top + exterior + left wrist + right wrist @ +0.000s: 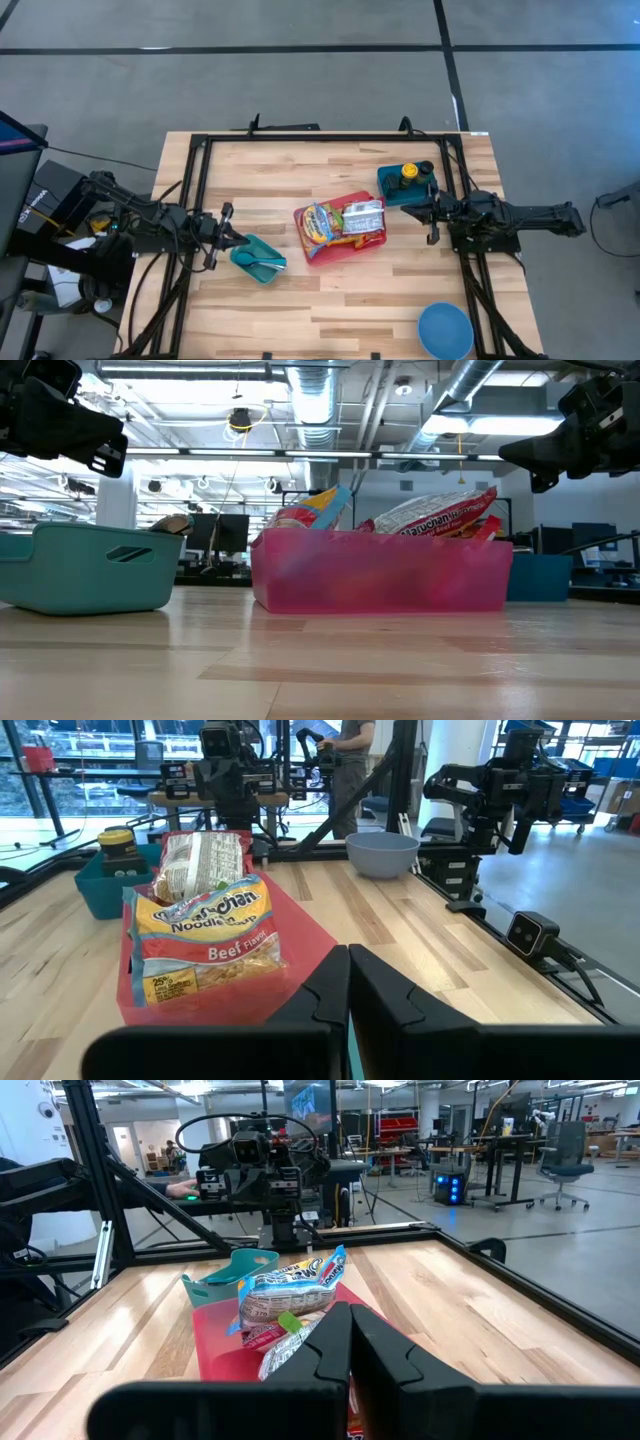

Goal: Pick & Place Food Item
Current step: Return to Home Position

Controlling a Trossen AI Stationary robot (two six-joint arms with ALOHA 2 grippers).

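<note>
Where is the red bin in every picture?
High view: red bin in the table's middle.
Low view: red bin in the centre, long side facing us.
Left wrist view: red bin close up, bowl far behind it.
Right wrist view: red bin close up, green bin behind it.
Shared landmark: the noodle packs in it show in all four.

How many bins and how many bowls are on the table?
Bins: 3, the red bin, the light teal bin and the dark teal bin
Bowls: 1, the blue bowl
Total: 4
</note>
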